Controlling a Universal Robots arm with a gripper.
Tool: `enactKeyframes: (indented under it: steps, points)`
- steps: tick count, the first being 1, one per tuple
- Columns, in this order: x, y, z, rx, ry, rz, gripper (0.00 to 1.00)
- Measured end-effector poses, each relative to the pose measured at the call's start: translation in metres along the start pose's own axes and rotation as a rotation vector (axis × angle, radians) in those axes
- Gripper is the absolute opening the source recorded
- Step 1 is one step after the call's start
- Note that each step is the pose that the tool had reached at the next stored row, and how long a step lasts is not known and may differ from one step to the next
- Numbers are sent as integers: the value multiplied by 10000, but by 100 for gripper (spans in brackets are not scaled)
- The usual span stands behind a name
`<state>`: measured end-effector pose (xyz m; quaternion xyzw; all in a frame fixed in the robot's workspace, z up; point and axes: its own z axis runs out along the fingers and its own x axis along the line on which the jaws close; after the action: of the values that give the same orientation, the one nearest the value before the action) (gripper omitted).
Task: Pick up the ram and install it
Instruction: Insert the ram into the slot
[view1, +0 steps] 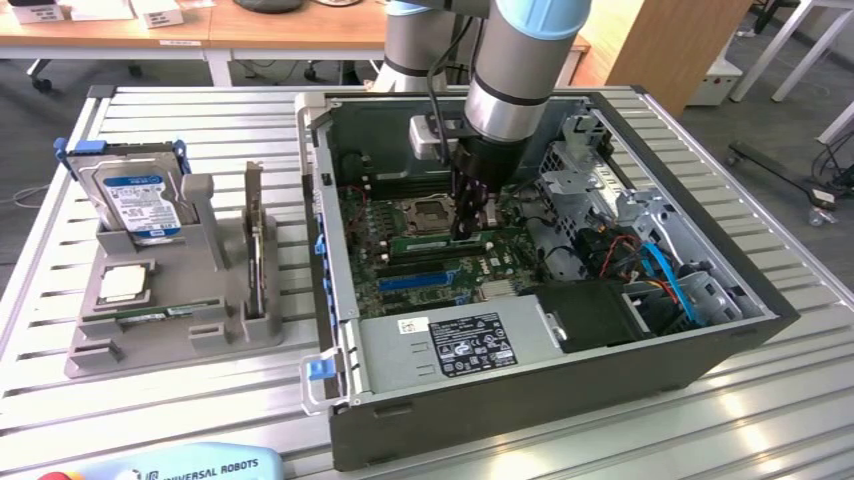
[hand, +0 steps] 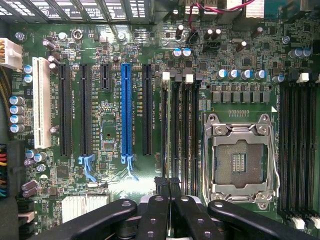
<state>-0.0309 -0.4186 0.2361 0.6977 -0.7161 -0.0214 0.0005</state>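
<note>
My gripper (view1: 467, 232) is down inside the open computer case (view1: 747, 330), over the motherboard beside the empty processor socket (hand: 240, 160). In the wrist view its black fingertips (hand: 161, 184) meet over one end of the black memory slots (hand: 185, 130), and the gripper (hand: 167, 183) looks shut with the thin green ram seen edge-on between the tips. A pale green strip (view1: 400, 244) runs along those slots in the exterior view; I cannot tell whether the ram is seated. A long thin green stick, another ram (view1: 150, 315), lies in the front groove of the grey fixture (view1: 174, 345).
At the exterior view's left, the fixture also holds a hard drive (view1: 134, 195), a square silver processor chip (view1: 123, 285) and an upright card (view1: 254, 235). Inside the case are the power supply (view1: 454, 345), cables (view1: 667, 275) and the blue expansion slot (hand: 127, 110).
</note>
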Motion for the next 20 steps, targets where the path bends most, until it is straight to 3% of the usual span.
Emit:
enactKeyframes:
  steps: [4,20]
  points:
    - [0,-1,0,-74,3,4,11]
    - [-1,-12,0,-111,5,-50,11]
